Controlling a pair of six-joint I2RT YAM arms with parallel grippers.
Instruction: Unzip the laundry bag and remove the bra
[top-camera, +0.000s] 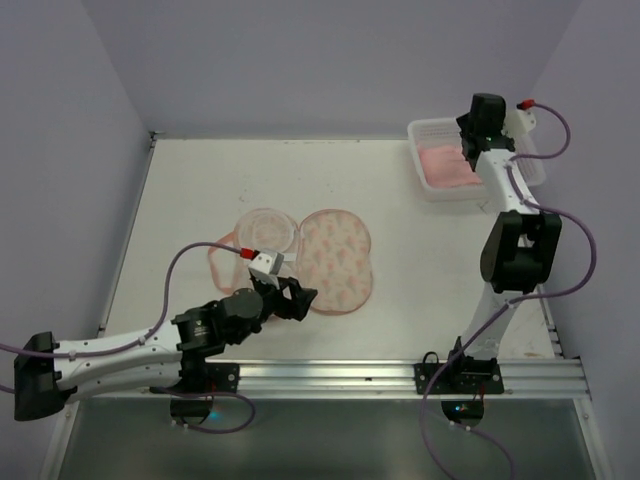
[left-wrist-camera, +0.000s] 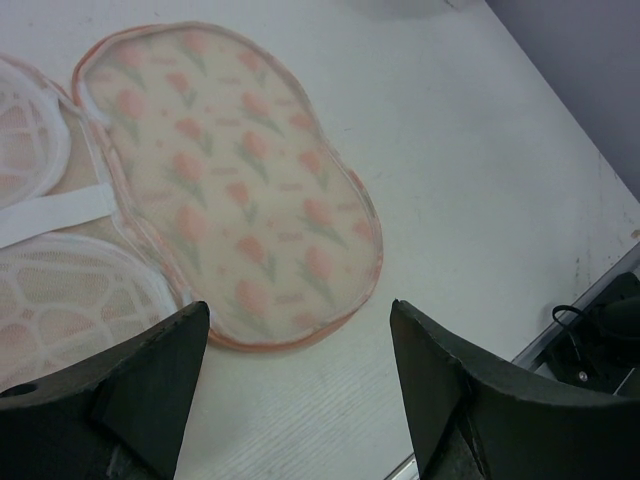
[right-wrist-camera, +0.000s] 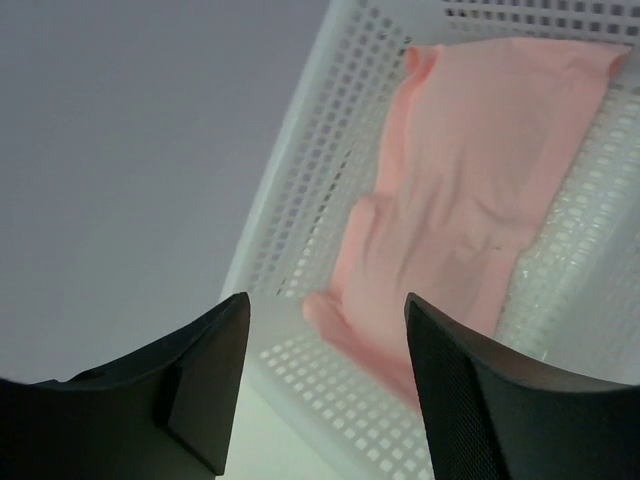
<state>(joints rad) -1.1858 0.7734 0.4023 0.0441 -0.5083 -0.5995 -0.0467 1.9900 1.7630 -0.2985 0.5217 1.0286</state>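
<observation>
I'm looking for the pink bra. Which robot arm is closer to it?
Right. The right gripper hangs open over the bra in the white basket; the left gripper is far away, open beside the laundry bag.

Soft, even, bright light; faint shadows on the table (top-camera: 200, 180). Both wrist views blur their dark near fingers (left-wrist-camera: 110, 400).

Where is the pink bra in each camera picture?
Top external: far right, the bra lies in the white basket.
Left wrist: not in it.
Right wrist: centre-right, the bra inside the white basket.
Shared landmark: the white basket.
</observation>
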